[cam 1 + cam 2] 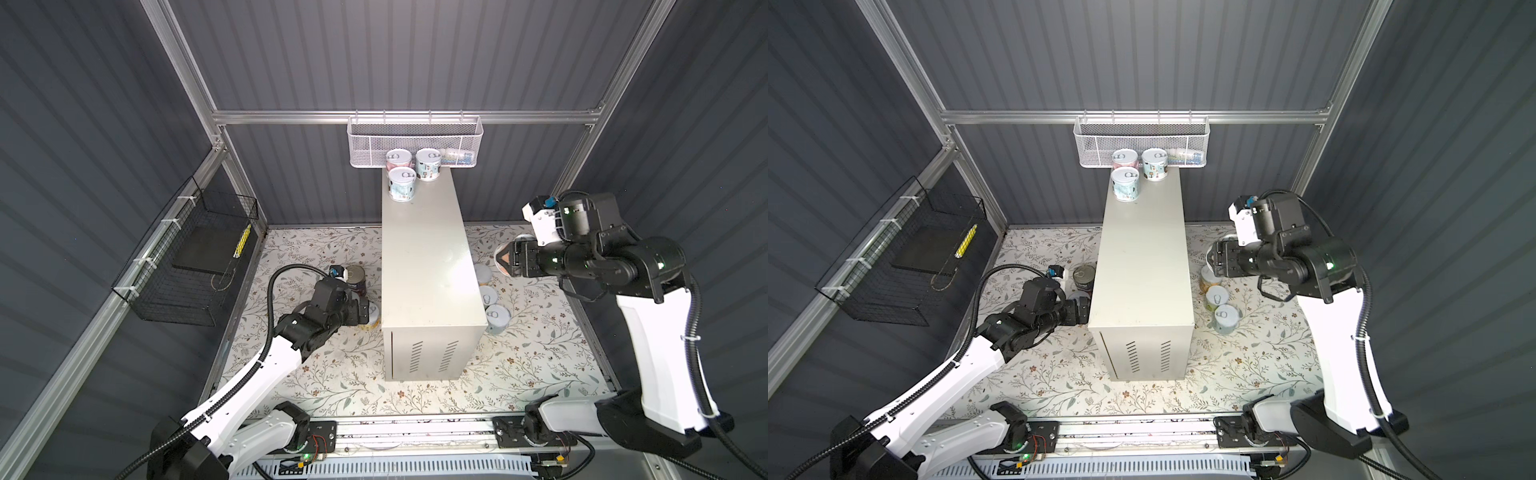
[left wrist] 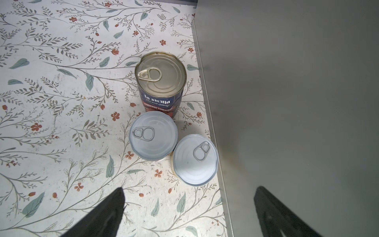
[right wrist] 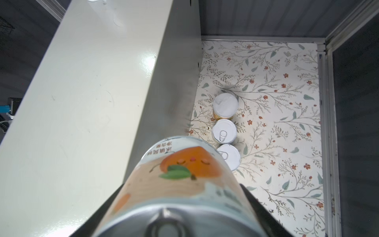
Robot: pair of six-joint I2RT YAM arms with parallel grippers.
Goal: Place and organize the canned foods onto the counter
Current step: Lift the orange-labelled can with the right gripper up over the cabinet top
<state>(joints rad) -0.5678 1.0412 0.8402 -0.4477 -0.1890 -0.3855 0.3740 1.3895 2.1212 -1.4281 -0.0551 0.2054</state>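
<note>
The cream counter (image 1: 428, 257) stands mid-floor, with three small tins (image 1: 402, 183) at its far end. My right gripper (image 1: 508, 258) hovers beside the counter's right side at about top height, shut on an orange-label tin (image 3: 184, 184) lying sideways in the jaws. Below it three tins (image 3: 224, 131) line the floor by the counter wall. My left gripper (image 2: 190, 192) is open and low on the counter's left. Two small tins (image 2: 153, 135) (image 2: 195, 160) and the dark-blue tomato can (image 2: 161, 82) stand just ahead of it.
A white mesh basket (image 1: 415, 141) hangs on the back rail just behind the counter's far end. A black wire basket (image 1: 187, 257) is fixed to the left wall. The floral floor (image 1: 340, 374) spreads in front of the counter.
</note>
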